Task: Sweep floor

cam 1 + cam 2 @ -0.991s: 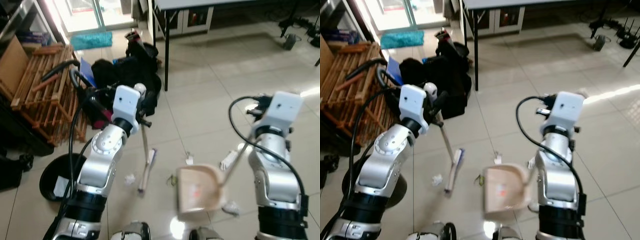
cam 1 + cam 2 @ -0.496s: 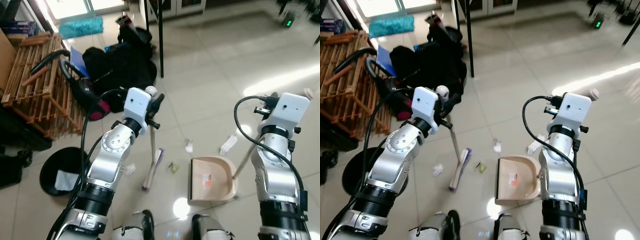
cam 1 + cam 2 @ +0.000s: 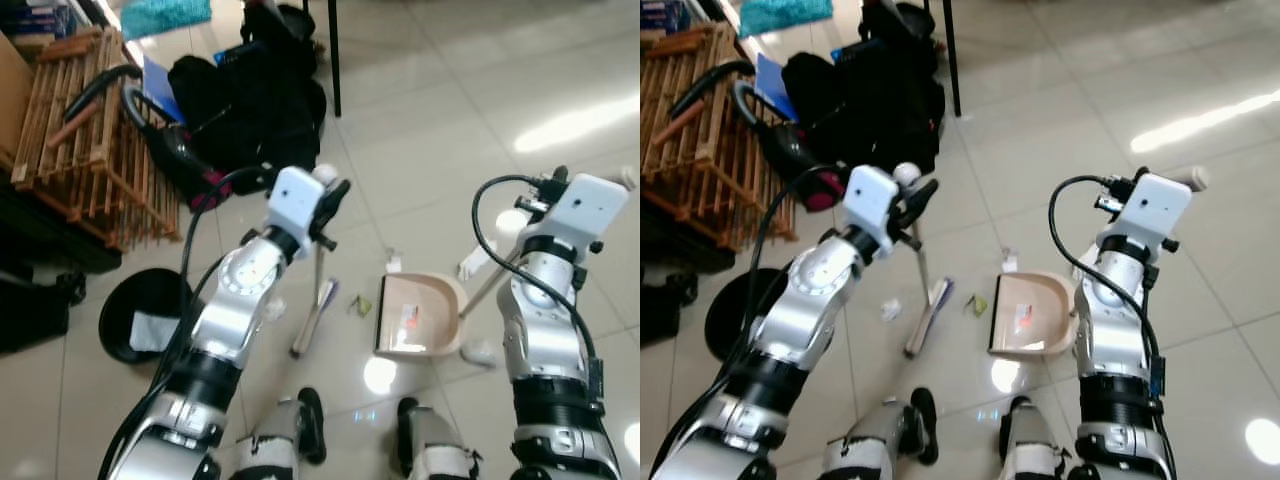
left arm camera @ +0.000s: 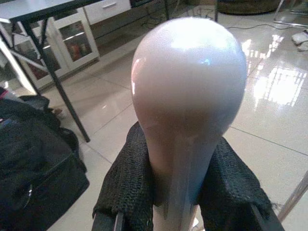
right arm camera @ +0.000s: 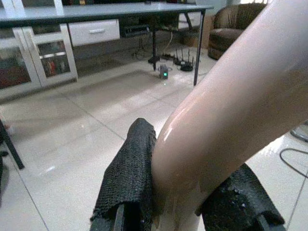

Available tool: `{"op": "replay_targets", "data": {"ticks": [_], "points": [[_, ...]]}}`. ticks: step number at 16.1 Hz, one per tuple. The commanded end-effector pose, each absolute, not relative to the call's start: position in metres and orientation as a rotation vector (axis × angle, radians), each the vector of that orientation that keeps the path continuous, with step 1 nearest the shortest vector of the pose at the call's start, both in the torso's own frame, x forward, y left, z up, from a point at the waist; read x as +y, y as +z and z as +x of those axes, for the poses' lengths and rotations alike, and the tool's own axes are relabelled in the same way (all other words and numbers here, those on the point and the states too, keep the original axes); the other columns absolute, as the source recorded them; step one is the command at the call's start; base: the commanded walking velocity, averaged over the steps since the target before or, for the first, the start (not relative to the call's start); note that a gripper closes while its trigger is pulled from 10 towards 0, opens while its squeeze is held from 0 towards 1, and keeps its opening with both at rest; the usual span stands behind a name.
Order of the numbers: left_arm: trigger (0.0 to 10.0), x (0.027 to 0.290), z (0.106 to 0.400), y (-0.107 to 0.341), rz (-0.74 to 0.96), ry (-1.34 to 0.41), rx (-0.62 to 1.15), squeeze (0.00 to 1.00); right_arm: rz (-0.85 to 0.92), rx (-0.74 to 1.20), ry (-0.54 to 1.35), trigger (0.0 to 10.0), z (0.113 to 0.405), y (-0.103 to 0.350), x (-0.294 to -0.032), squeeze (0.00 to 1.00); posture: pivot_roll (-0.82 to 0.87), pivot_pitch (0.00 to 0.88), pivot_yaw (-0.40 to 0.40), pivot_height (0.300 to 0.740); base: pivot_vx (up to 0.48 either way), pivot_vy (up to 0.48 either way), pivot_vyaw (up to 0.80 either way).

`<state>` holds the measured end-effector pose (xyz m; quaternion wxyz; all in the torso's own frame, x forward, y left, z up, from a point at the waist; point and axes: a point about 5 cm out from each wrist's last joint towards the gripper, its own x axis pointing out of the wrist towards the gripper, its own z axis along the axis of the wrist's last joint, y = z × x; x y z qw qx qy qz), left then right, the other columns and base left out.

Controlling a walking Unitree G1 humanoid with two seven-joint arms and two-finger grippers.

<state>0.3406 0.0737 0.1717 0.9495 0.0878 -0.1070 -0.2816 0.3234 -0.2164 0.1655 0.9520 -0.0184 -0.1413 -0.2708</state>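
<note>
My left gripper (image 4: pixel 175 192) is shut on a pale broom handle just below its round knob (image 4: pixel 187 82). The handle runs down to the brush head (image 3: pixel 310 325), which rests on the tiled floor. My right gripper (image 5: pixel 180 197) is shut on the beige dustpan's long handle (image 5: pixel 231 106). The dustpan (image 3: pixel 415 320) lies flat on the floor to the right of the brush, its mouth facing it. A small green scrap (image 3: pixel 360 303) lies between them. White paper scraps (image 3: pixel 393 263) (image 3: pixel 470 268) sit just beyond the pan, and another (image 3: pixel 480 352) lies by its near right corner.
A black vacuum and dark bags (image 3: pixel 250 100) are piled at the far left beside a wooden slatted rack (image 3: pixel 85 140). A black round bin stands on the floor at left. A black table leg (image 3: pixel 333 60) stands beyond. Open tile stretches to the right.
The whole picture has shifted, so the camera has moved and now looks more steeply down. The dustpan sits no closer to the brush head. Both grippers keep their holds.
</note>
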Motion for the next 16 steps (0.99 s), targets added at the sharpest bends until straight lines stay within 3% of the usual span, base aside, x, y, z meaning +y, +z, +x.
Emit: {"op": "replay_targets", "data": {"ticks": [1,11,16], "points": [[10.0,0.073,0.342,0.174,0.191,-0.586,-0.239,0.00,-0.051,-0.309,-0.547,10.0,0.325,0.167,-0.212,0.00,0.07,0.419,0.142,0.740,0.000,0.000,0.00],[10.0,0.055,0.358,0.186,0.153,-0.639,-0.285,0.00,-0.157,-0.466,-0.605,10.0,0.333,0.169,-0.193,0.00,0.14,0.461,0.154,0.740,0.000,0.000,0.00],[10.0,0.040,0.358,0.193,0.094,-0.699,-0.312,0.00,-0.218,-0.424,-0.595,10.0,0.334,0.150,-0.171,0.00,0.15,0.445,0.153,0.740,0.000,0.000,0.00]]}}
